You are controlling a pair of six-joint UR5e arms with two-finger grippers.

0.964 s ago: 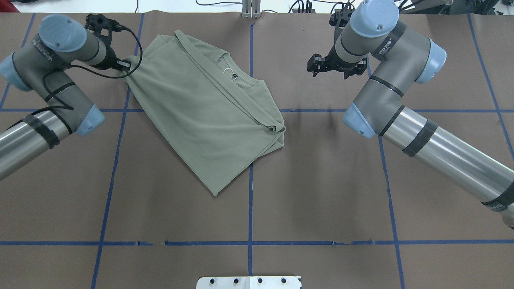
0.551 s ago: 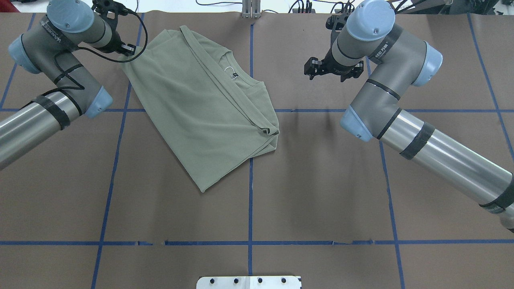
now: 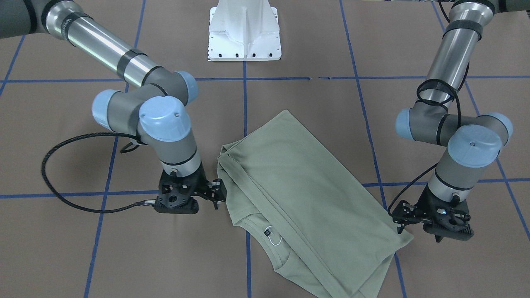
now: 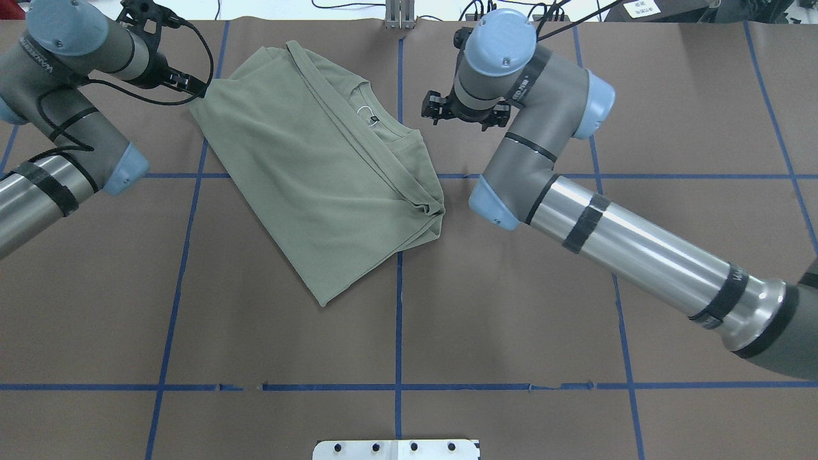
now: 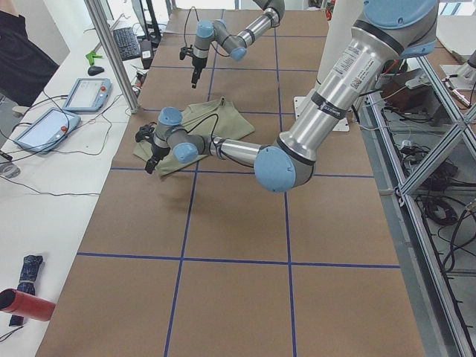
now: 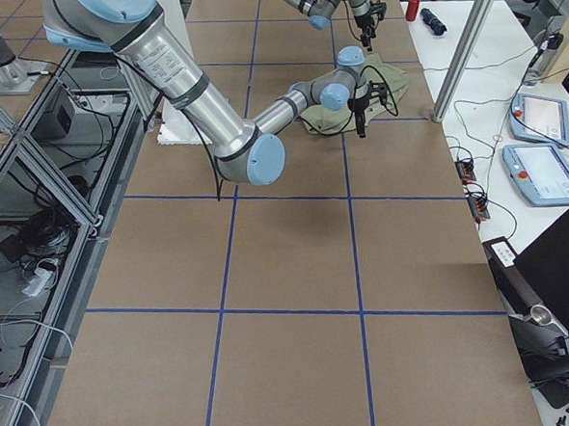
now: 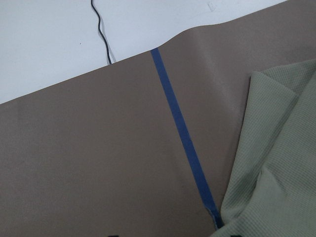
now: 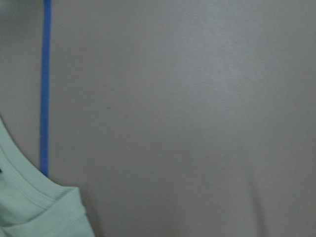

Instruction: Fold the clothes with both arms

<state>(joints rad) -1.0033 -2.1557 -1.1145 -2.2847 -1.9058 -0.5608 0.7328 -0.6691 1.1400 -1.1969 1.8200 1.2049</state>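
The pale sage-green shirt [image 4: 319, 172] lies folded and skewed on the brown table, left of centre at the far side, right of centre at the near side in the front view [image 3: 306, 194]. Its ribbed neck and white loop [image 4: 365, 115] face up. My left gripper [image 4: 167, 75] hangs just off the shirt's far-left corner, a small gap from the cloth [image 3: 447, 232], open and empty. My right gripper [image 4: 463, 115] stands just right of the neck edge, beside the cloth without touching [image 3: 177, 207], open and empty. The left wrist view shows the shirt's edge [image 7: 276, 173]; the right wrist view shows the collar [image 8: 34, 212].
Blue tape lines [image 4: 398, 319] grid the brown table. The white pedestal base [image 3: 244, 31] stands at the near middle edge. A metal post [image 4: 397, 16] and cables lie along the far edge. Tablets [image 5: 85, 93] sit on a side bench.
My left gripper dragged the shirt's corner left and back, then let go and drew away. My right arm swung left to the shirt's neck side.
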